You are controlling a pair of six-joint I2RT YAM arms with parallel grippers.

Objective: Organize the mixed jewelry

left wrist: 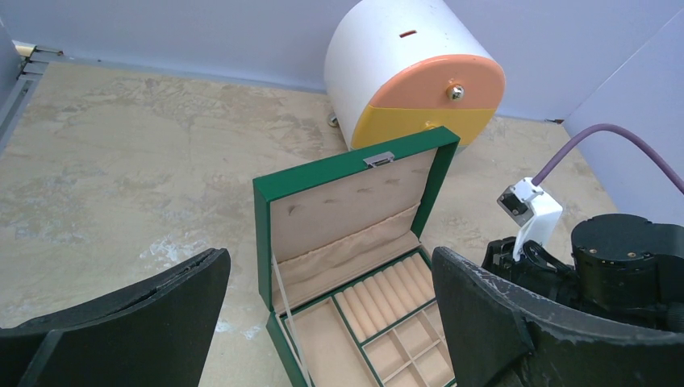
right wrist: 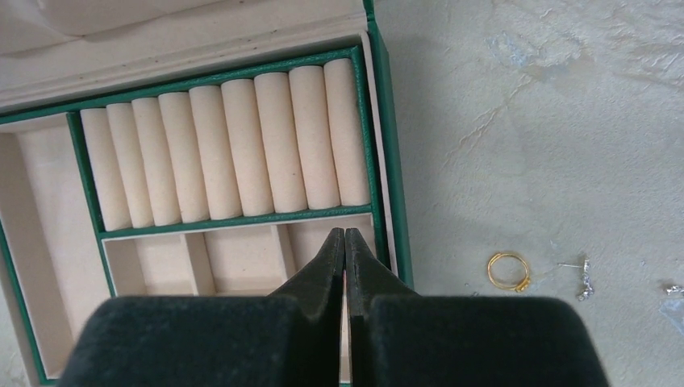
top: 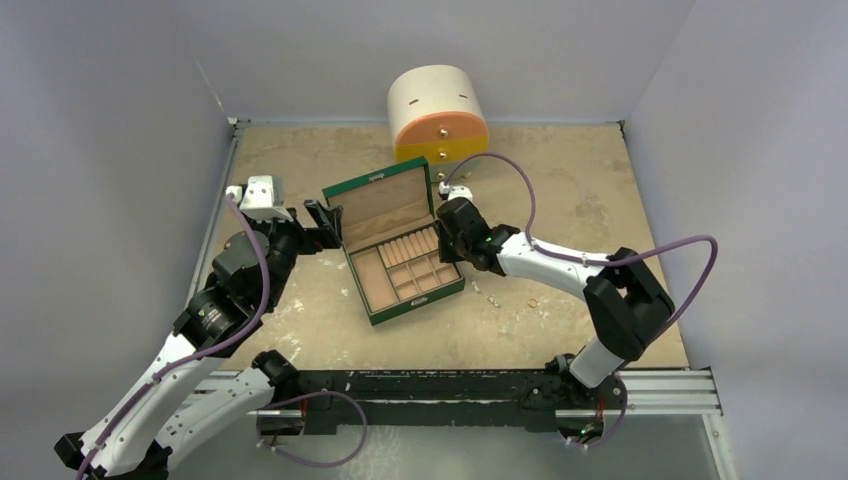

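Note:
The green box [top: 372,186] stands open in the middle of the table, its tan lining showing ring rolls [right wrist: 234,145] and small compartments [right wrist: 234,258]. My right gripper [right wrist: 344,235] is shut, its tips over the box's rightmost small compartment by the green wall [right wrist: 387,161]; nothing shows between the jaws. On the table right of the box lie pieces of the mixed jewelry: a gold ring [right wrist: 508,271], a silvery stud [right wrist: 583,276] and another silvery bit [right wrist: 674,289]. My left gripper [left wrist: 323,322] is wide open by the box's left side, and its fingers [left wrist: 121,322] hold nothing.
A white cylinder with an orange and yellow front [top: 437,115] stands at the back behind the box. In the top view, small jewelry pieces [top: 492,296] and a gold ring [top: 533,301] lie right of the box. Grey walls close the table on three sides.

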